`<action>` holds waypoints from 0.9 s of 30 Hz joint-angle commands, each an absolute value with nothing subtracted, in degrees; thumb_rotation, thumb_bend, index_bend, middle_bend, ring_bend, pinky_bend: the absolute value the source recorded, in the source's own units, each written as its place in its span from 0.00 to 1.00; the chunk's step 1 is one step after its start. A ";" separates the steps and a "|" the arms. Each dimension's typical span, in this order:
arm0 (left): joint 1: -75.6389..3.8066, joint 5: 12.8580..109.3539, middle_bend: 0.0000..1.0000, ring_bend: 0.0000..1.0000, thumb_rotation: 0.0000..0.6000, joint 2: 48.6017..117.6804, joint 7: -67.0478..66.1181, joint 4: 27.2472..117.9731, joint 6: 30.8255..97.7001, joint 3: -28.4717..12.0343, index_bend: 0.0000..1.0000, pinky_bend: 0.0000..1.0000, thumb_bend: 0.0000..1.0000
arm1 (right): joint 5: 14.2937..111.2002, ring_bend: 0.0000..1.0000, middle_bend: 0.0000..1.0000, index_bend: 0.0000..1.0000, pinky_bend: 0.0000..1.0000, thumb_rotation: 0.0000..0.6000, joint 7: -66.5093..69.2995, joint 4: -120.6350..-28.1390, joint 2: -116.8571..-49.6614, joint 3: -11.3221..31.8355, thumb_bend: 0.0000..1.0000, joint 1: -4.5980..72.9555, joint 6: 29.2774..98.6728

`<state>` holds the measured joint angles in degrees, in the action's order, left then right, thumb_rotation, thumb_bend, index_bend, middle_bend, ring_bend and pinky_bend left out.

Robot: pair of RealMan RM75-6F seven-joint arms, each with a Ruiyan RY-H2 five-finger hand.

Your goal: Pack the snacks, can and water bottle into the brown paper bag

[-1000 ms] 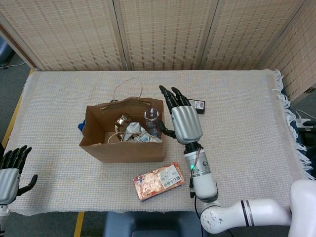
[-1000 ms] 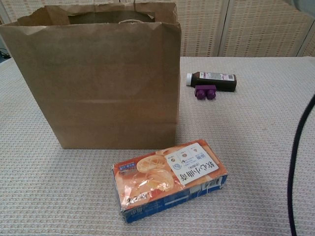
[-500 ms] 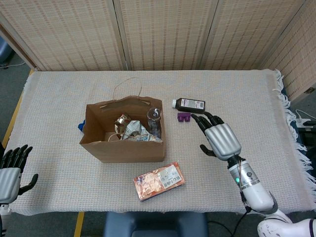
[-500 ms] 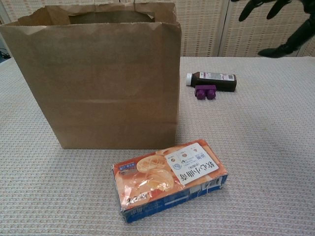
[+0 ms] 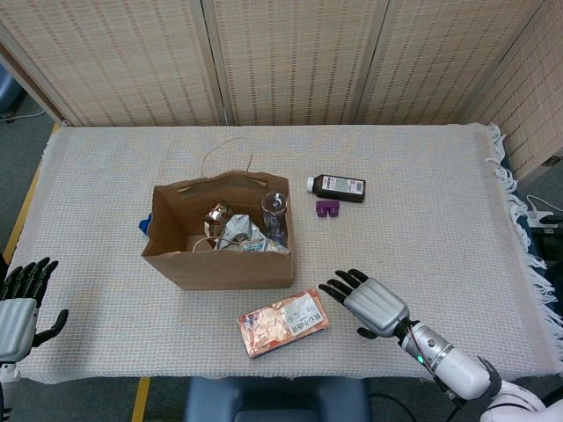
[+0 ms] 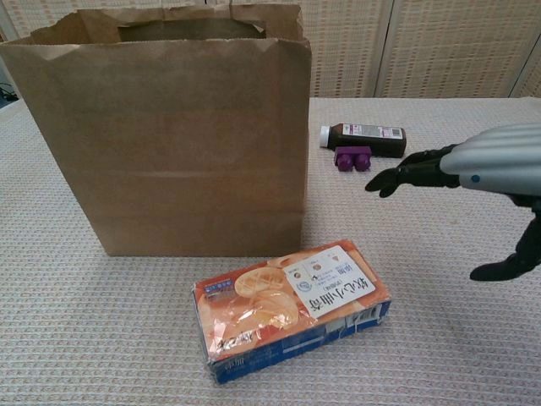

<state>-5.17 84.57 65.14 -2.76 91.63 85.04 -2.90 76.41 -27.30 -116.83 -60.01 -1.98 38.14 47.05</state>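
Note:
The brown paper bag [image 5: 220, 264] [image 6: 182, 152] stands open on the table; inside it I see a water bottle [image 5: 274, 214], a can [image 5: 216, 217] and crinkled snack packets [image 5: 242, 237]. An orange snack box [image 5: 282, 322] [image 6: 292, 309] lies flat in front of the bag. My right hand [image 5: 369, 303] [image 6: 486, 173] hovers just right of the box, fingers spread toward it and holding nothing. My left hand [image 5: 19, 303] is at the table's left front edge, fingers apart and empty.
A dark brown bottle [image 5: 339, 186] [image 6: 363, 136] lies on its side behind and right of the bag, with a small purple block [image 5: 327, 207] [image 6: 352, 158] in front of it. A blue item [image 5: 143, 224] peeks out behind the bag's left side.
My right hand has come away from the bag, swung right, then dropped low and forward to beside the orange box. The left hand has barely moved.

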 commanded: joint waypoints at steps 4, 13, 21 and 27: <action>-5.17 84.65 0.00 0.00 1.00 65.06 -2.40 91.53 85.02 -2.86 0.04 0.00 0.36 | 72.70 0.00 0.00 0.00 0.07 1.00 -30.57 -115.79 -66.84 -2.12 0.10 39.92 45.04; -5.15 84.83 0.00 0.00 1.00 64.99 -1.75 91.40 85.06 -2.78 0.04 0.00 0.36 | 64.66 0.00 0.00 0.00 0.00 1.00 -37.67 -113.44 -75.86 -2.05 0.08 41.49 47.56; -5.13 85.09 0.00 0.00 1.00 64.96 -1.25 91.20 85.13 -2.69 0.04 0.00 0.36 | 59.80 0.00 0.00 0.00 0.00 1.00 -40.77 -110.86 -82.04 -1.10 0.08 41.67 52.66; -5.13 85.20 0.00 0.00 1.00 64.99 -1.29 91.14 85.21 -2.67 0.04 0.00 0.36 | 55.03 0.00 0.00 0.00 0.00 1.00 -40.57 -108.86 -85.98 -0.13 0.08 42.61 53.14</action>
